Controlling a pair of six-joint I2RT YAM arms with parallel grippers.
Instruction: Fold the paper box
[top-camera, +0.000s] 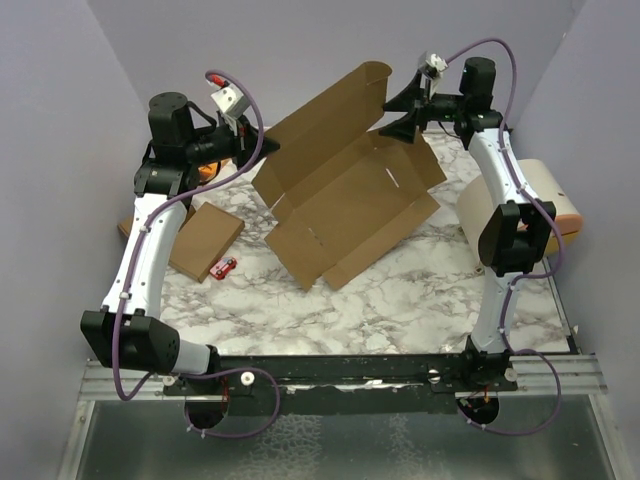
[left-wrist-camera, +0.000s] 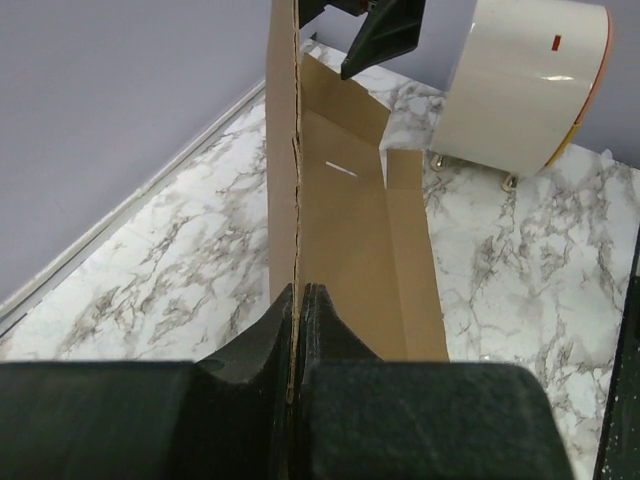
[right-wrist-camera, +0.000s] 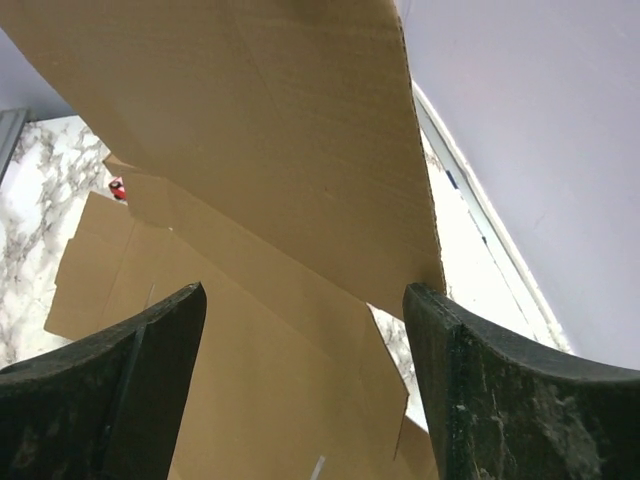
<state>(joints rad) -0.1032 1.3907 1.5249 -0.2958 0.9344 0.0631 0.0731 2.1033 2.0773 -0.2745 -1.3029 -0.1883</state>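
The paper box (top-camera: 350, 205) is a large brown cardboard sheet lying half-unfolded in the middle of the marble table, with one long flap (top-camera: 330, 110) raised at the back. My left gripper (top-camera: 262, 146) is shut on the left end of that upright flap; in the left wrist view the cardboard edge (left-wrist-camera: 296, 180) runs straight down between the closed jaws (left-wrist-camera: 298, 300). My right gripper (top-camera: 400, 112) is open at the flap's far right end. In the right wrist view its fingers (right-wrist-camera: 305, 292) stand wide apart, with the flap (right-wrist-camera: 250, 120) just ahead and its corner beside the right finger.
A small flat brown cardboard piece (top-camera: 205, 238) and a little red object (top-camera: 225, 267) lie at the left, near my left arm. A large white roll (top-camera: 520, 200) (left-wrist-camera: 520, 85) sits at the right edge. Purple walls close in the back and sides.
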